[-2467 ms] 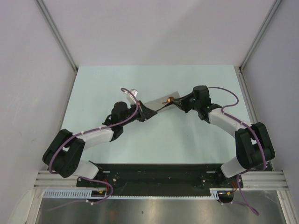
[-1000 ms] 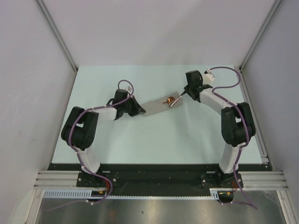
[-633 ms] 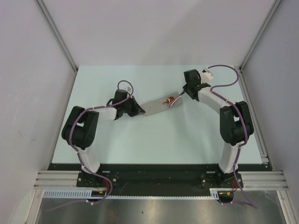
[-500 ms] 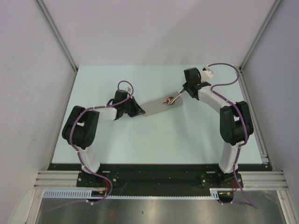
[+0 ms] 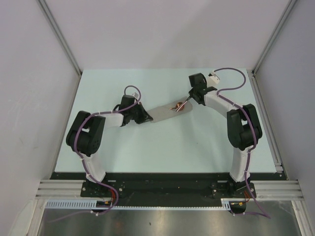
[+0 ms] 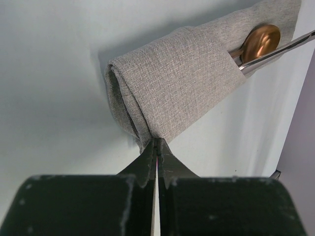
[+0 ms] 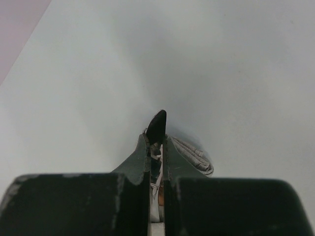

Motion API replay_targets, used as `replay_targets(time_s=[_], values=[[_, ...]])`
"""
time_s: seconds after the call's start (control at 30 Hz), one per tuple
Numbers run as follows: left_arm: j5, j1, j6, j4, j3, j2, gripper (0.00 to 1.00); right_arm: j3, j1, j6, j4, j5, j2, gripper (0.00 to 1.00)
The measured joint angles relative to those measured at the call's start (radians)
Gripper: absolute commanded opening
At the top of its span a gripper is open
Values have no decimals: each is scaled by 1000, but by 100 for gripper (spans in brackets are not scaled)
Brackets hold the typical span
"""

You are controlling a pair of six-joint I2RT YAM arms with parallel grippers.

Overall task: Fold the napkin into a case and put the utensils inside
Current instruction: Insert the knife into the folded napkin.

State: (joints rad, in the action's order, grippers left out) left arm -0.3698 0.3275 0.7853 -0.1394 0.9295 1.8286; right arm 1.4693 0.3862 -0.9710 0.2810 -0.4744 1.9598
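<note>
The napkin, folded into a narrow grey-beige case [image 5: 165, 111] [image 6: 177, 81], lies slanted on the table. My left gripper [image 5: 146, 117] [image 6: 156, 143] is shut on the case's lower left end. The copper spoon's bowl [image 5: 175, 106] [image 6: 261, 41] rests at the case's open upper right end, its handle mostly hidden inside. Beside it a silvery utensil [image 5: 183, 104] [image 6: 276, 50] sticks out of the opening. My right gripper [image 5: 188, 98] [image 7: 156, 142] is shut on the outer end of that piece; a dark tip [image 7: 158, 126] pokes past its fingers, and the case's edge [image 7: 195, 156] shows just beyond.
The pale table [image 5: 162, 142] is bounded by white walls with metal posts [image 5: 59, 37] at the back corners. Both arms reach inward over the middle, their purple cables [image 5: 230, 73] looping above. A black base rail [image 5: 162, 187] runs along the near edge.
My right gripper has shifted right and slightly back with the silvery utensil, and its elbow has swung inward. The left gripper has moved down and turned; the case has stayed where it was.
</note>
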Motion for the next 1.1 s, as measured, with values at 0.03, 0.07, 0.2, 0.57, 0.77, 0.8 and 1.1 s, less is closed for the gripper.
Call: replay_targets(time_s=[0.03, 0.07, 0.2, 0.57, 0.77, 0.8, 1.1], values=[[0, 0, 0, 0, 0, 3, 0, 1, 4, -4, 1, 0, 0, 0], [0, 0, 0, 0, 0, 5, 0, 2, 6, -8, 2, 0, 0, 0], [0, 0, 0, -3, 0, 8, 0, 3, 14, -39, 21, 0, 0, 0], [0, 2, 1, -8, -1, 14, 0, 8, 33, -179, 120, 31, 2, 0], [0, 4, 1, -8, -1, 14, 0, 13, 47, -232, 151, 51, 14, 0], [0, 5, 1, -8, -1, 14, 0, 13, 50, -240, 158, 55, 15, 0], [2, 10, 1, -7, -1, 14, 0, 27, 62, -325, 214, 99, 31, 0]])
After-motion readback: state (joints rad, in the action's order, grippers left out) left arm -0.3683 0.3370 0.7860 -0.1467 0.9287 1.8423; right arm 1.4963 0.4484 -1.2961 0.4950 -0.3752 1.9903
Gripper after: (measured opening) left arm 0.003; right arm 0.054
